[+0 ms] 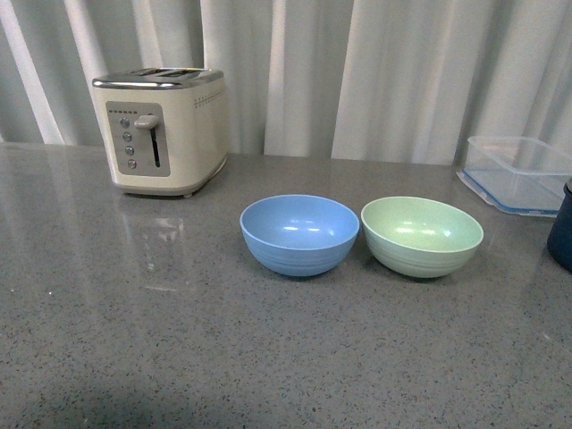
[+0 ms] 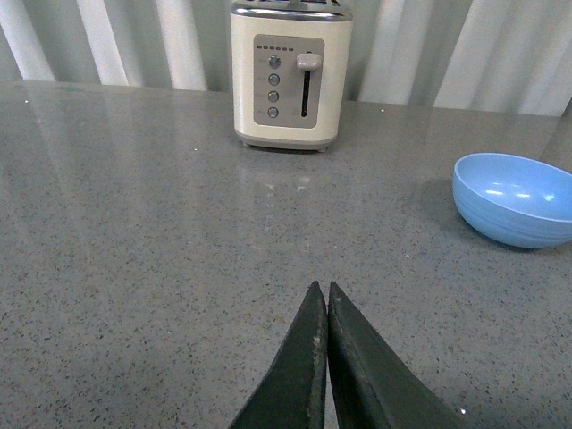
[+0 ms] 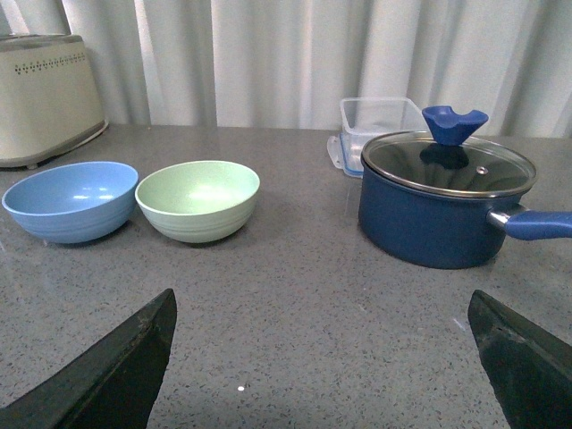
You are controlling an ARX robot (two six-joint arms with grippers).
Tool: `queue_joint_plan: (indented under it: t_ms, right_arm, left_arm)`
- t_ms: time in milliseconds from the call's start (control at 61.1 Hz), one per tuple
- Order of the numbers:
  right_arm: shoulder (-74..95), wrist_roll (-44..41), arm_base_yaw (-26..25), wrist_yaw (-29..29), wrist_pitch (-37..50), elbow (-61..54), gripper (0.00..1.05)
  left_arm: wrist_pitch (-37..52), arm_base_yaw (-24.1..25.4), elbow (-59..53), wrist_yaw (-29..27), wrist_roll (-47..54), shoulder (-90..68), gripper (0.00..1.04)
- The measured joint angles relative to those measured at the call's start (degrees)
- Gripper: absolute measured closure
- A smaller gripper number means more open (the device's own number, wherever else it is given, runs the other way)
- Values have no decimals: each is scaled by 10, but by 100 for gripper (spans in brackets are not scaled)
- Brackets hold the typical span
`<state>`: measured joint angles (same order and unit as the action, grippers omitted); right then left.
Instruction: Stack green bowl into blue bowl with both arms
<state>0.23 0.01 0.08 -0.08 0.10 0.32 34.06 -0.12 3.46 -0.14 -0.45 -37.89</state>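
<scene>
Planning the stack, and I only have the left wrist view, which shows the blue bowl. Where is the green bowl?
Observer: The green bowl sits upright just right of the blue bowl, rims close together.
Operator: Is the right gripper ready?
Observer: The right gripper is open, fingers wide apart, holding nothing.
Operator: Anything else on that side?
Observer: A lidded navy pot stands further right, a clear container behind it.

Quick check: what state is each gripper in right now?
Left gripper: closed, holding nothing.
Right gripper: open, empty.
</scene>
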Motion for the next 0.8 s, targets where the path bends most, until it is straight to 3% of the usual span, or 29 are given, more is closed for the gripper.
queue_joint_plan:
  t_ms: [196,802]
  right_arm:
    - [0,0,0,0,0,0,10]
    - [0,0,0,0,0,0,10]
  left_arm:
    - [-5,0,-22,0,0,39,101]
    - [-178,0,-23,0,0,218,101]
